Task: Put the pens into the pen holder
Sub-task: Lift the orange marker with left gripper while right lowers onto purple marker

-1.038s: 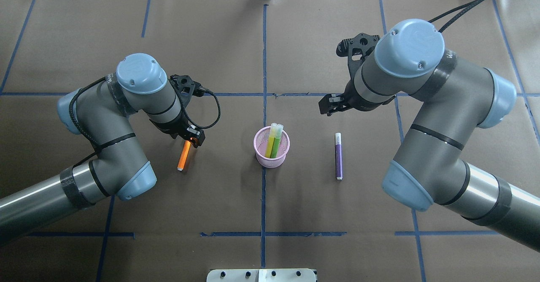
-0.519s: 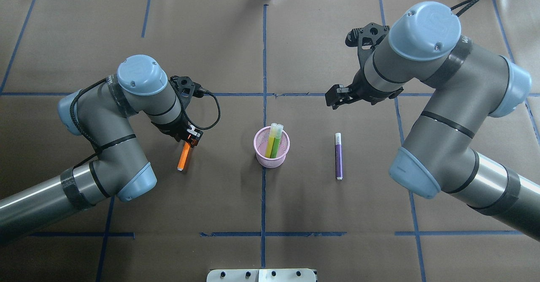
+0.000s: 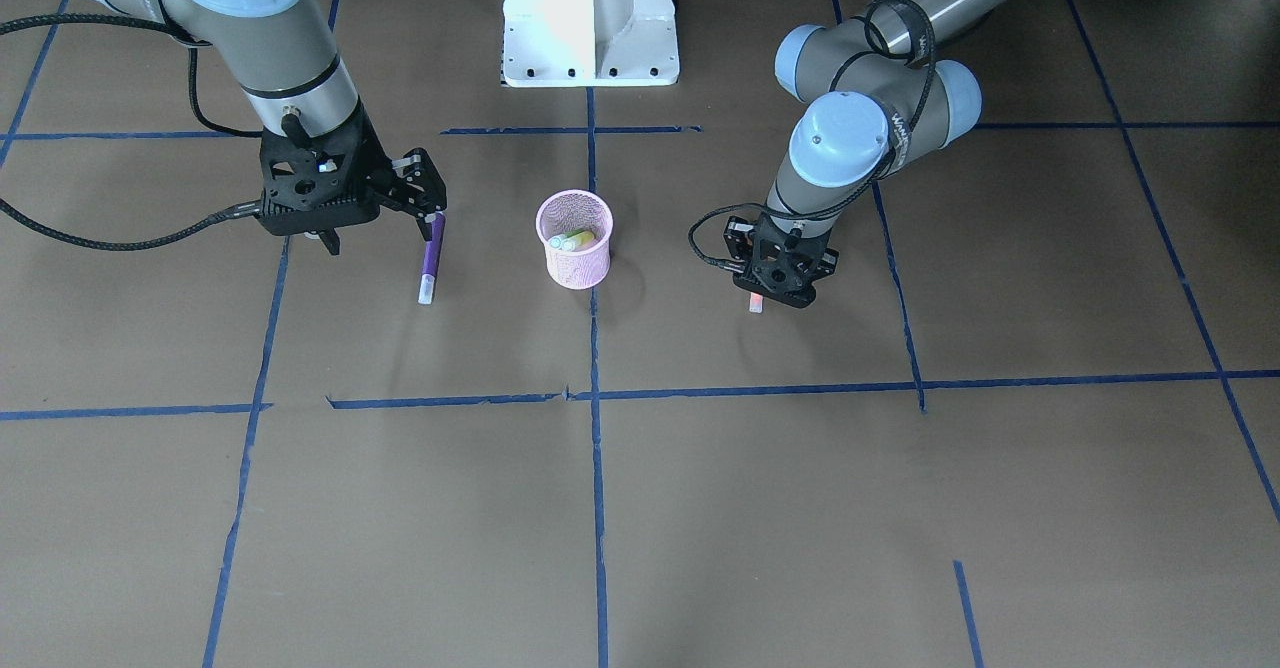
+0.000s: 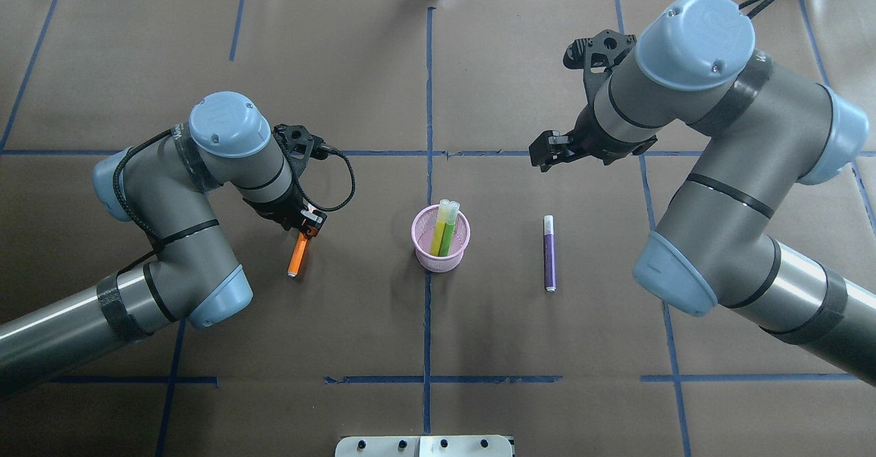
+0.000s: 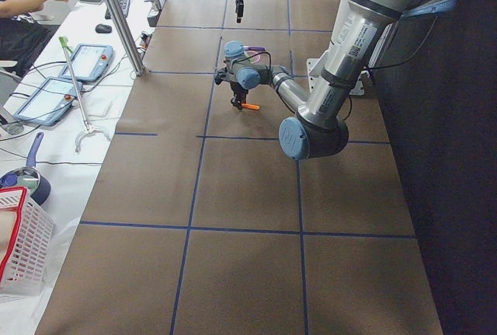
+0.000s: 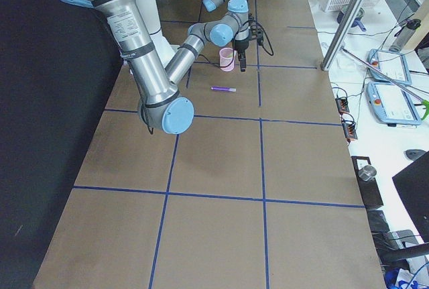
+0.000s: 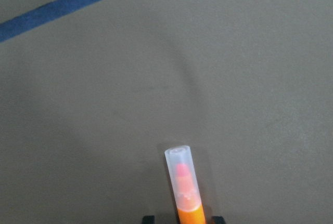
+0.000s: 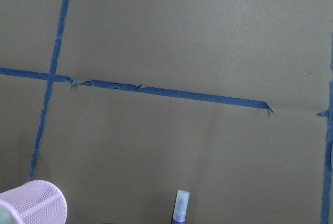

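A pink wire-mesh round pen holder [image 4: 438, 260] holds a yellow pen [image 4: 437, 232] and a green pen [image 4: 448, 234]. On its left lies an orange marker pen [image 4: 297, 257], its far end between the left gripper's [image 4: 311, 226] slightly parted jaws. On the holder's right lies a purple marker pen [image 4: 549, 258]. The right gripper [image 4: 547, 158] hangs spread beyond that pen's cap.

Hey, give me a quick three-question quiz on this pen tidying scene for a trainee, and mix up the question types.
1. Which hand is at the orange pen?
2. How many pens stand in the pen holder? A one, B two, C three.
3. True or false: the purple pen is inside the pen holder.

Key
1. The left hand.
2. B.
3. False: the purple pen lies on the table, apart from the holder.
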`<action>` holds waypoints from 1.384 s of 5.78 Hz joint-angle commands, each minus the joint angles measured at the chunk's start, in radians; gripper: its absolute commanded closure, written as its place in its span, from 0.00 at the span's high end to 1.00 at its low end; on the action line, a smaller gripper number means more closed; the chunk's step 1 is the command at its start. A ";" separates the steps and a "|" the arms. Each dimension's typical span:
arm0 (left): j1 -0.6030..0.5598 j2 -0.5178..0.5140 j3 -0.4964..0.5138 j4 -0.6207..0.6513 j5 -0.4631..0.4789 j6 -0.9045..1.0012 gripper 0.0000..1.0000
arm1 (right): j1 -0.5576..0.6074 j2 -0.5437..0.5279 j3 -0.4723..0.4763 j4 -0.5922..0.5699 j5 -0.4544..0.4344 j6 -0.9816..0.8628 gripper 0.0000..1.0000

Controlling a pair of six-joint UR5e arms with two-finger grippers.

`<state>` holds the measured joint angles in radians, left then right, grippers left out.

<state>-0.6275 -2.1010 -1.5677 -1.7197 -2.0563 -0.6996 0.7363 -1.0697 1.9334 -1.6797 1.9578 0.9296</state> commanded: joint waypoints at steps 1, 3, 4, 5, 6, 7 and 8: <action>-0.001 -0.001 0.000 0.000 0.001 0.000 0.06 | 0.005 0.001 0.001 0.002 0.013 0.000 1.00; -0.009 0.001 -0.001 0.000 0.001 0.003 0.00 | 0.012 0.001 0.001 0.002 0.015 0.000 1.00; -0.038 -0.001 -0.024 0.000 0.001 0.003 0.00 | 0.020 0.001 -0.002 0.002 0.032 0.000 1.00; -0.075 -0.007 -0.047 -0.001 0.001 0.003 0.00 | 0.009 -0.003 -0.022 0.003 0.027 0.000 1.00; -0.104 -0.010 -0.098 -0.001 0.001 -0.001 0.00 | -0.008 -0.003 -0.043 0.005 0.021 0.001 1.00; -0.122 -0.011 -0.159 -0.001 0.016 -0.008 0.00 | -0.035 -0.001 -0.078 0.012 0.013 0.008 1.00; -0.123 -0.027 -0.213 -0.003 0.078 -0.033 0.00 | -0.061 -0.001 -0.106 0.014 0.006 0.015 1.00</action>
<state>-0.7437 -2.1165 -1.7269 -1.7216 -2.0237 -0.7138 0.7005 -1.0712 1.8558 -1.6688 1.9709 0.9381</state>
